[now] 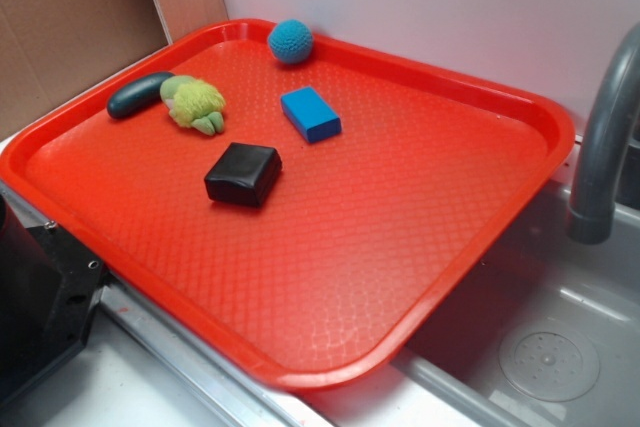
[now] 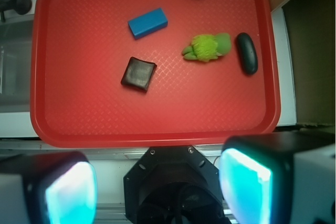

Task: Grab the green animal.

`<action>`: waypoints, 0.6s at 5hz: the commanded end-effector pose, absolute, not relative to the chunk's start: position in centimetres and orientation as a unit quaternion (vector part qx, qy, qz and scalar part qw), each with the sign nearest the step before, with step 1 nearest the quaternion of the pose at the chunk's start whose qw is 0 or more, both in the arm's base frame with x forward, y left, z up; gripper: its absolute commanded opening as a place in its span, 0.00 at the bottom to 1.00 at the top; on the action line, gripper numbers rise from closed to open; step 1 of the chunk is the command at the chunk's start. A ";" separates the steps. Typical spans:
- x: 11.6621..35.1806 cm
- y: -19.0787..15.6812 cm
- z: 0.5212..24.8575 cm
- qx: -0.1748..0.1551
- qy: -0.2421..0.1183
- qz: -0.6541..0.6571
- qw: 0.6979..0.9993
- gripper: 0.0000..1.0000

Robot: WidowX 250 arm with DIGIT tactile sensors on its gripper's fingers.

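Note:
The green animal (image 1: 195, 104) is a small fuzzy yellow-green plush lying on the red tray (image 1: 400, 247) near its far left corner, right next to a smooth dark green oblong object (image 1: 139, 94). In the wrist view the animal (image 2: 207, 48) lies right of centre on the tray (image 2: 94, 124). My gripper (image 2: 157, 187) is open and empty, high above the robot base at the tray's near edge, far from the animal. Its pads (image 2: 70, 192) glow teal at the bottom of the wrist view. The gripper is not seen in the exterior view.
A black block (image 1: 243, 173), a blue block (image 1: 310, 113) and a teal crocheted ball (image 1: 290, 41) also lie on the tray. A grey faucet (image 1: 605, 137) stands at the right over a sink (image 1: 550, 357). The black robot base (image 1: 40, 297) is at the left.

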State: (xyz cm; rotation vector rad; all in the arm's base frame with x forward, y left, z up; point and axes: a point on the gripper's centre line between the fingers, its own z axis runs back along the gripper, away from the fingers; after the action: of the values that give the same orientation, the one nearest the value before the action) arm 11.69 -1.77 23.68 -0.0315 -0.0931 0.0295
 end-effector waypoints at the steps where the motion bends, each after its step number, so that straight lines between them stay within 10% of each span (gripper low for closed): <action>1: 11.7 -1.8 23.7 -0.016 -0.047 0.015 0.999 1.00; 3: 13.1 -0.1 22.1 -0.022 -0.038 0.139 0.989 1.00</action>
State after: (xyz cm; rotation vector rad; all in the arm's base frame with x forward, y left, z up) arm 12.89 -0.11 21.63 -0.0434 -0.0602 0.2877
